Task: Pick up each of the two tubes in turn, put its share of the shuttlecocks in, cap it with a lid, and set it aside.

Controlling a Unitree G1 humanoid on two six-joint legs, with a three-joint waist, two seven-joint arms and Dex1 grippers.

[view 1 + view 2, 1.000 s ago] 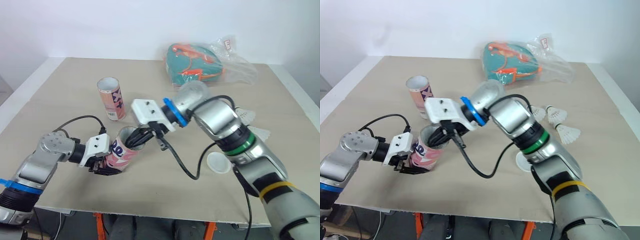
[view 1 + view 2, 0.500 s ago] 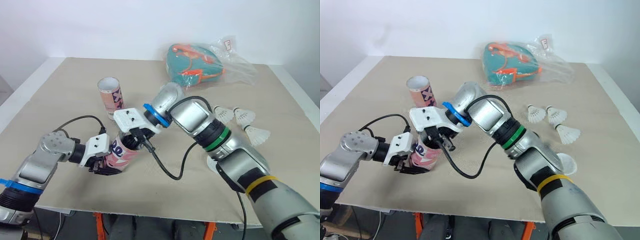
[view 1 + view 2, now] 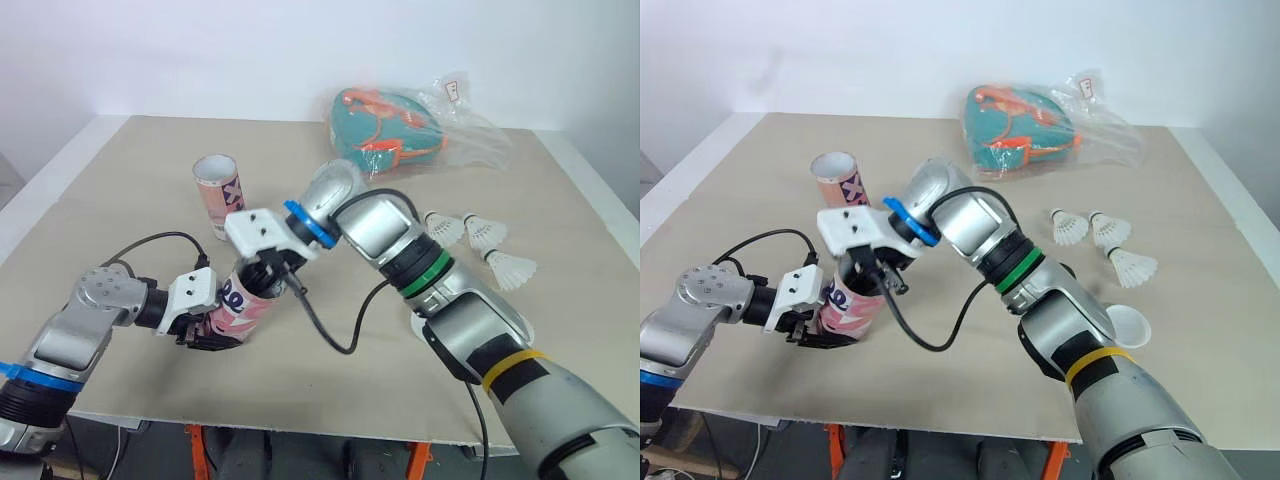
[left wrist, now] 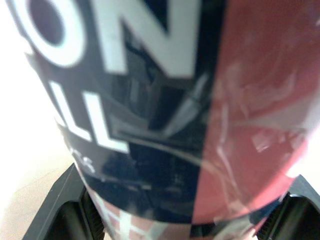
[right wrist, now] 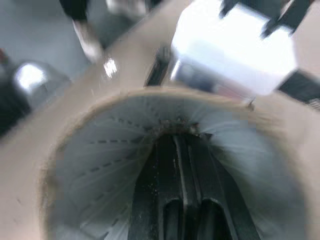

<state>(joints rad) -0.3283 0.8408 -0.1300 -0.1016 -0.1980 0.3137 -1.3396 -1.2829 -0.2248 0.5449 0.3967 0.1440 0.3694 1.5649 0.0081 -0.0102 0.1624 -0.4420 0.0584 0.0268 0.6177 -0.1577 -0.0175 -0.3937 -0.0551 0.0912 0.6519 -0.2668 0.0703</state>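
My left gripper (image 3: 222,320) is shut on a pink and navy tube (image 3: 245,300), held tilted just above the table's front left; its fingers (image 4: 65,200) clamp the tube's (image 4: 165,110) lower part. My right gripper (image 3: 265,282) reaches into the tube's open mouth. In the right wrist view its fingers (image 5: 175,165) lie together, shut, inside the white feather skirt of a shuttlecock (image 5: 105,170) within the tube. A second tube (image 3: 218,195) stands upright behind. Three loose shuttlecocks (image 3: 485,232) lie to the right. A white lid (image 3: 1122,325) rests near the front right.
A teal bag in clear plastic wrap (image 3: 395,125) lies at the back of the table (image 3: 120,190). A black cable loops from my right wrist over the table in front of the held tube.
My right gripper has moved left and pushed deeper into the held tube's mouth. The left gripper and its tube have stayed put.
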